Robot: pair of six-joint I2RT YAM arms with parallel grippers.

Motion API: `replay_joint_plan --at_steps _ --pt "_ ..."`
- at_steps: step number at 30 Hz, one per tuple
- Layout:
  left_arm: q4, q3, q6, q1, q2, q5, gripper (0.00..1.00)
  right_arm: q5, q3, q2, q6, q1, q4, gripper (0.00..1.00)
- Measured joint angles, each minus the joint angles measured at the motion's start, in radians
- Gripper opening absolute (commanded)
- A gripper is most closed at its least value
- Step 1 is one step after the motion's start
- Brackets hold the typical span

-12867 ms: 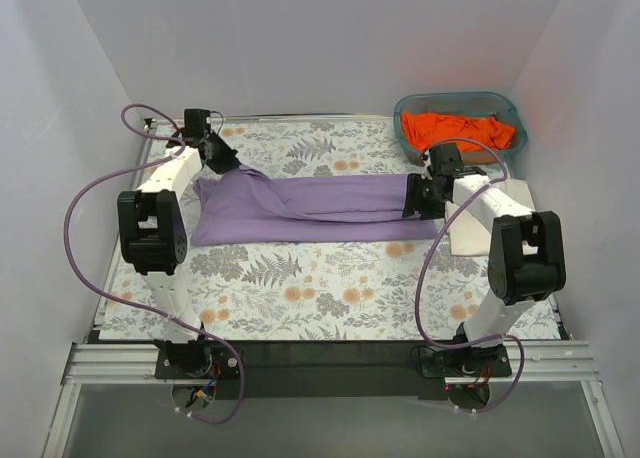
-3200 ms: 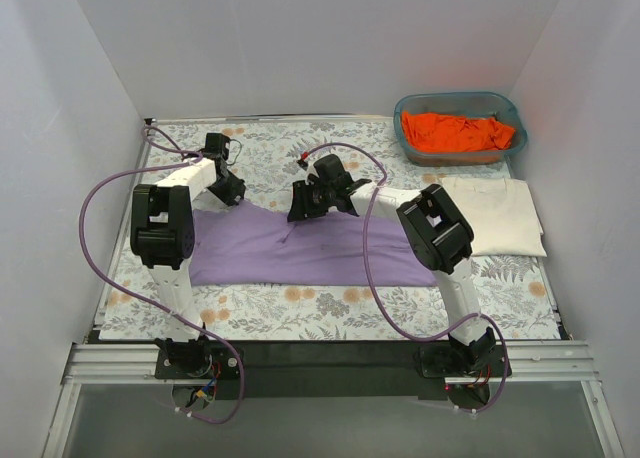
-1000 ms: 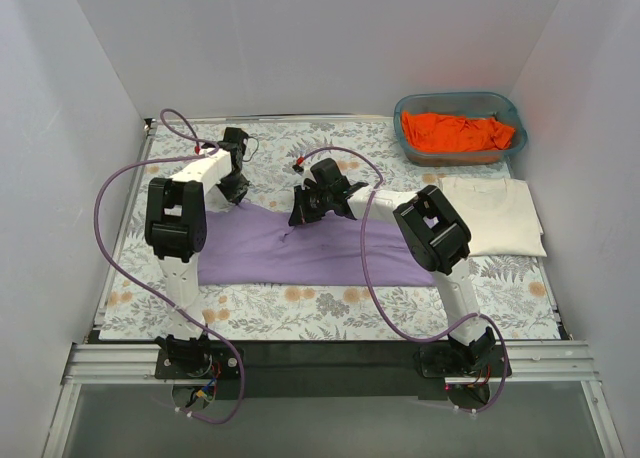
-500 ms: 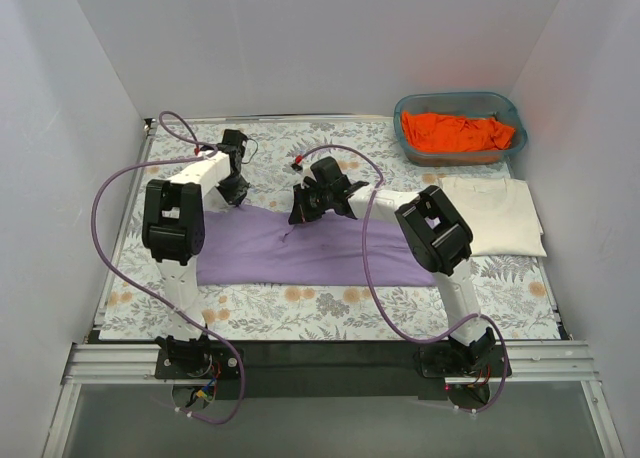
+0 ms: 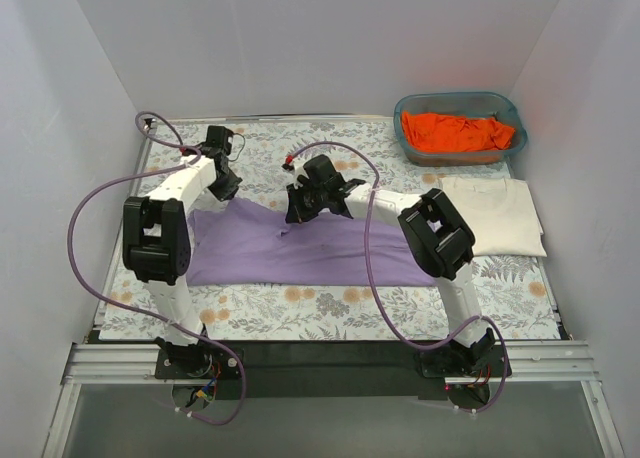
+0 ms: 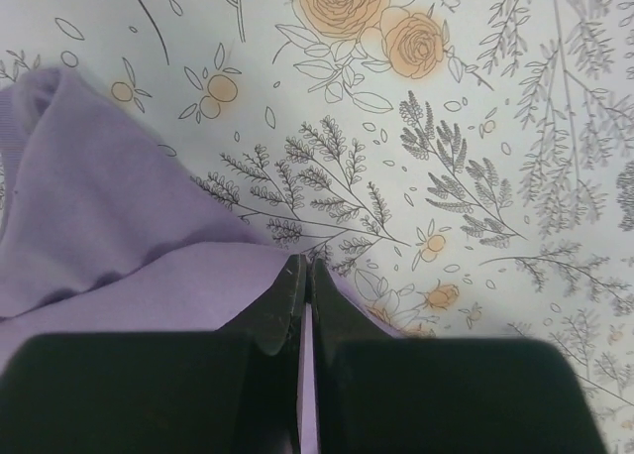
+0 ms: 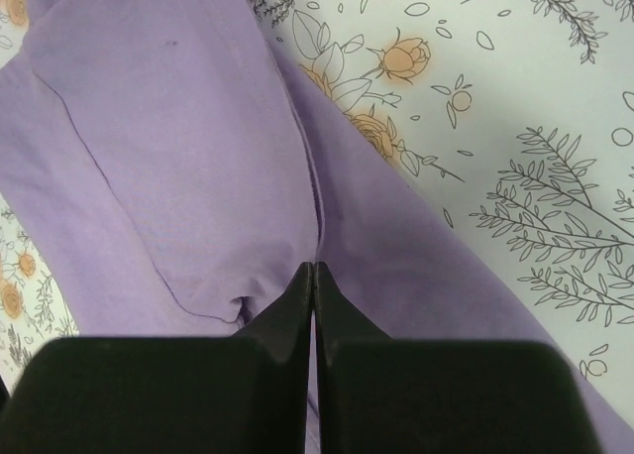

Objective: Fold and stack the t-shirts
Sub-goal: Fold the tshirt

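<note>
step: we judge we're mid-fold on the lavender t-shirt [image 5: 300,253], which lies flat mid-table on the floral tablecloth [image 5: 330,303]
left gripper [image 6: 302,272]: fingers pressed together, pinching the shirt's far-left edge
right gripper [image 7: 310,272]: fingers pressed together on a pucker near the far edge's middle
how: we'd lift both pinches level, carry them toward us together and avoid any twist
risk: thin pinches may slip
others: cream t-shirt [image 5: 495,213] folded at right; orange t-shirt [image 5: 455,130] in teal basket [image 5: 400,113]
</note>
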Motion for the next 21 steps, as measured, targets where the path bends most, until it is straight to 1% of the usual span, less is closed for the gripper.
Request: replay_joint_plan --at_steps 11,16,21 --pt "0.055 -0.175 -0.011 0.058 -0.177 0.042 0.0 0.099 0.051 -0.008 -0.087 0.051 -0.104 0.01" --pt "0.082 -0.241 -0.01 0.078 -0.22 0.07 0.0 0.166 0.08 -0.01 -0.142 0.071 -0.138 0.01" --pt "0.114 -0.247 -0.01 0.079 -0.224 0.105 0.0 0.241 0.106 -0.011 -0.21 0.076 -0.161 0.01"
